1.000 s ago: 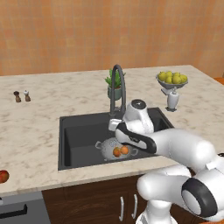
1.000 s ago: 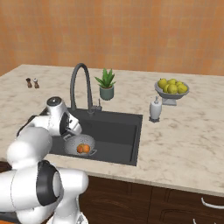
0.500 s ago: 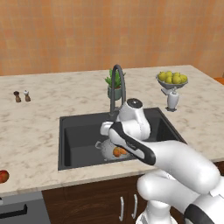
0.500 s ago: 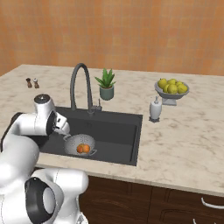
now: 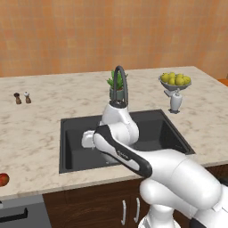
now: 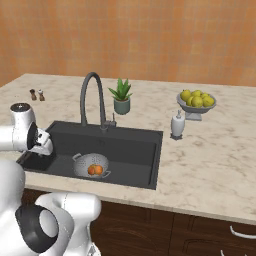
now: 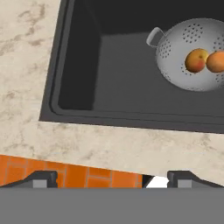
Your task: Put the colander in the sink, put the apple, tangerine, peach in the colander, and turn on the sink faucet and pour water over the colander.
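Colander [image 7: 191,52]: one peach [image 7: 196,60], one tangerine [image 7: 216,61].

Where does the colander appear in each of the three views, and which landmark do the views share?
Left base view: mostly hidden; the arm covers the middle of the sink.
Right base view: colander at left centre, on the sink floor.
Hand view: colander at upper right, two orange fruits inside.
Shared landmark: the dark sink.

Round perforated silver metal colander [image 6: 93,164] in dark rectangular sink [image 6: 135,150], holding blushed creased peach [image 7: 196,60] and smooth orange tangerine [image 7: 216,61]; red apple [image 5: 3,179] on speckled stone tabletop [image 5: 35,120], left.
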You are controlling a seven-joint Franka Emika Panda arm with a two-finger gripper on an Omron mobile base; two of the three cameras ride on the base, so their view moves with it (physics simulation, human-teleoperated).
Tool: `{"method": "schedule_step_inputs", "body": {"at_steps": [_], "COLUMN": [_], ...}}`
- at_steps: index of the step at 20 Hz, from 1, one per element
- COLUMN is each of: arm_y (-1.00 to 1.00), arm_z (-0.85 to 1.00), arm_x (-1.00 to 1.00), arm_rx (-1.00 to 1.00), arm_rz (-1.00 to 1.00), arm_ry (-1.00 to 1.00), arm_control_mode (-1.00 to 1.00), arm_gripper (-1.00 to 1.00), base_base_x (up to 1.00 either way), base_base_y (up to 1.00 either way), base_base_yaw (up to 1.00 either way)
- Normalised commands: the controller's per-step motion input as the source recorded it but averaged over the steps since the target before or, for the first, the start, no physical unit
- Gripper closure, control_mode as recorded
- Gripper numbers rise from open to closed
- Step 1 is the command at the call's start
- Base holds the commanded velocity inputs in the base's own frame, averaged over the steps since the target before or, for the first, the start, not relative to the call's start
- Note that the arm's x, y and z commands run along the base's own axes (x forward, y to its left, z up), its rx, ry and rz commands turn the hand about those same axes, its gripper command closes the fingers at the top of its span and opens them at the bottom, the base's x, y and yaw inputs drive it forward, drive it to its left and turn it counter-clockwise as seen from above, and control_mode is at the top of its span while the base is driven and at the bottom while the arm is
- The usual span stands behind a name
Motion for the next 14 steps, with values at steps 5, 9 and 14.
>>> {"method": "schedule_step_inputs", "body": {"at_steps": [5, 9, 14], "arm_y": [0.84, 0.86, 0.97], "arm_z": [0.15, -0.06, -0.18], "arm_x": [-0.50, -0.04, -0.01], "arm_rx": [-0.02, -0.05, -0.08], "arm_rz": [0.03, 0.01, 0.00], "arm_ry": [0.06, 0.04, 0.02], "arm_control_mode": [-1.00, -1.00, -1.00], "arm_gripper": [-1.00, -1.00, -1.00], "base_base_x": [0.00, 0.00, 0.00], "base_base_y": [0.00, 0.00, 0.00], "base_base_yaw": [0.00, 0.00, 0.00]}}
